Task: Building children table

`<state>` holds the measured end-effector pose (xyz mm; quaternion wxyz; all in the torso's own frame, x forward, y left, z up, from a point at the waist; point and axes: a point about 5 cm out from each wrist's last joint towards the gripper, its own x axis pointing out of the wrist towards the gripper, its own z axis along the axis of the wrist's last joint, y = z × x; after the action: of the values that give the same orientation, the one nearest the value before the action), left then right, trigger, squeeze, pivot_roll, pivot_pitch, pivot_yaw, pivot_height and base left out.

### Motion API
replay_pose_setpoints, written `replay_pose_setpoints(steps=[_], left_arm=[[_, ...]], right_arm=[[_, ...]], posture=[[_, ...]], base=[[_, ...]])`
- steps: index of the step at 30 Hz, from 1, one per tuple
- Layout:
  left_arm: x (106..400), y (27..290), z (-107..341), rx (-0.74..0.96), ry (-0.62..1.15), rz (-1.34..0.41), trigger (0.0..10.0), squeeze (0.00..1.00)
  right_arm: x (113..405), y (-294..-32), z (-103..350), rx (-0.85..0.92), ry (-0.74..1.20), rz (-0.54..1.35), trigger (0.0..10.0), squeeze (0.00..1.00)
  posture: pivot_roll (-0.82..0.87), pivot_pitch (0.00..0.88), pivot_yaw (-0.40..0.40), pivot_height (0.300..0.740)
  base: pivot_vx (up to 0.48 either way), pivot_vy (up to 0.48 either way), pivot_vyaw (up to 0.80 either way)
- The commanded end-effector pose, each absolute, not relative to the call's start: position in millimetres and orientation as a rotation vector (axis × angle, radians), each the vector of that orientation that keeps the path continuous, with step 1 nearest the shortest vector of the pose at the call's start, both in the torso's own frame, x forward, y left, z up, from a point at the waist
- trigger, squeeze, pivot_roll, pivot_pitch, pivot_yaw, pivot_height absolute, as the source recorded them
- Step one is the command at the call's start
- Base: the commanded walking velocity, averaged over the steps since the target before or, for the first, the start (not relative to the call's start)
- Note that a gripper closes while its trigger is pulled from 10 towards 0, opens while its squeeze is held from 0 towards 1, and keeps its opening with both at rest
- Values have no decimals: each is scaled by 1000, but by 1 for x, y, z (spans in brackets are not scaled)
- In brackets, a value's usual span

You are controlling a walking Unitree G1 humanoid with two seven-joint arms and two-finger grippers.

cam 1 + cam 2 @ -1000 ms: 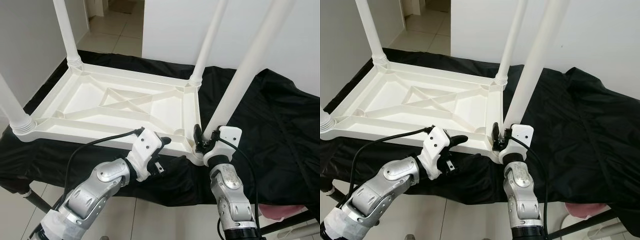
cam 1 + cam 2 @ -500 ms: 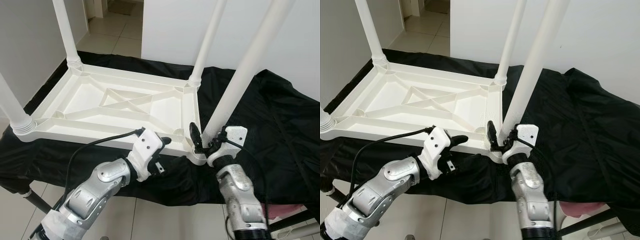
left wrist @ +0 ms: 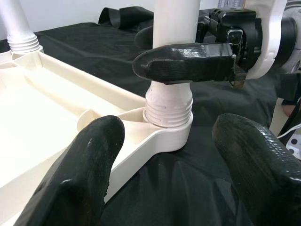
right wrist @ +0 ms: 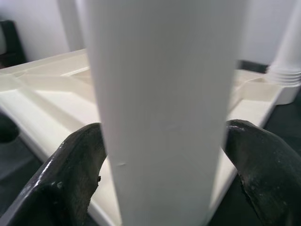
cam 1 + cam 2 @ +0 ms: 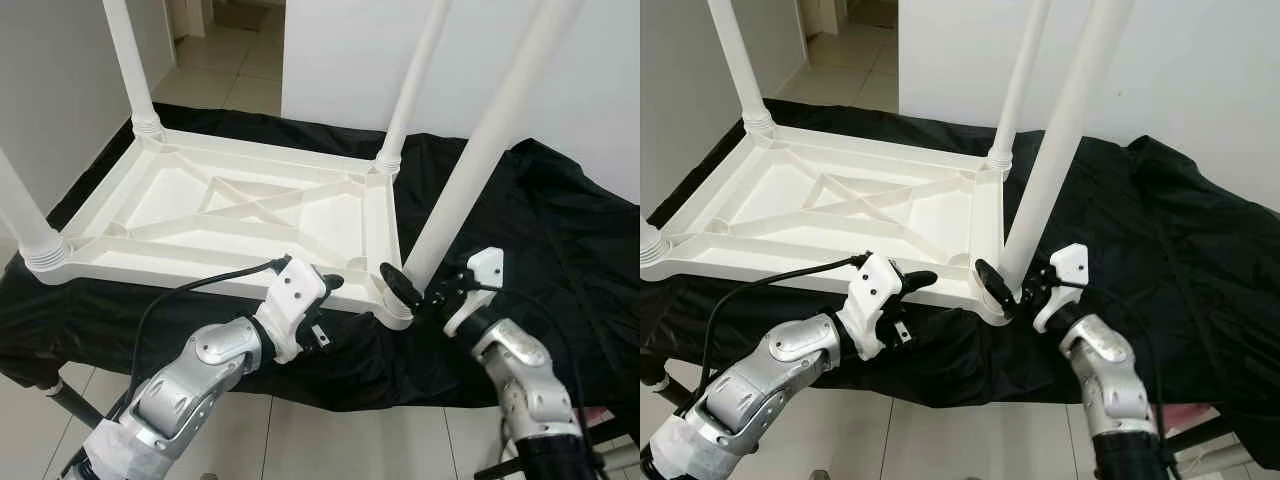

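Observation:
An upside-down white plastic table (image 5: 170, 205) lies on a black cloth, with its legs standing up from the corner sockets. My right gripper (image 5: 418, 288) is shut on the near-right leg (image 5: 470, 170), just above its socket (image 3: 167, 117). One finger (image 3: 188, 63) crosses the front of the leg and the other sits behind it. In the right wrist view the leg (image 4: 164, 94) stands between both fingers. My left gripper (image 5: 325, 310) is open at the table's near rim, left of that socket, holding nothing.
The black cloth (image 5: 540, 220) covers a low stand and hangs over its front edge. The other legs rise at far left (image 5: 130, 60), far right (image 5: 415, 80) and near left (image 5: 20, 215). A white wall (image 5: 340, 50) stands behind, with tiled floor (image 5: 210, 70) at back left.
My right forearm has swung out to the right and the wrist has turned around the leg's base, so the fingers now lie sideways. The left arm has not moved.

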<state>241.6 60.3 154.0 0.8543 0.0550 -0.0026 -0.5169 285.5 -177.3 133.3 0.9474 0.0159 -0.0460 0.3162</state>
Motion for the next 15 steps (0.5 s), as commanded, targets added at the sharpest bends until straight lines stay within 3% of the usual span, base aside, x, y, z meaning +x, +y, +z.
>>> replay_pose_setpoints(steps=[1,8,9,11,12,15], left_arm=[[238,55,154,138,-8,-1179,10000,0],[240,54,155,146,-16,-1169,10000,0],[242,55,156,148,-21,-1161,10000,0],[242,55,156,150,-25,-1156,10000,0],[243,55,157,161,-36,-1141,10000,0],[244,56,157,171,-45,-1127,10000,0]], right_arm=[[289,-177,125,21,-53,684,10000,0],[295,-176,123,11,-41,715,10000,0],[298,-175,122,3,-39,723,5961,0],[300,-176,122,0,-39,733,5961,0],[301,-178,121,-4,-34,737,0,0],[302,-181,118,-4,-23,744,0,0]], posture=[[10,0,-83,740],[12,0,-80,740],[15,0,-83,740],[15,0,-83,740],[22,0,-87,740],[26,0,-90,740]], base=[[0,0,0],[0,0,0],[0,0,0],[0,0,0],[0,0,0],[0,0,0]])
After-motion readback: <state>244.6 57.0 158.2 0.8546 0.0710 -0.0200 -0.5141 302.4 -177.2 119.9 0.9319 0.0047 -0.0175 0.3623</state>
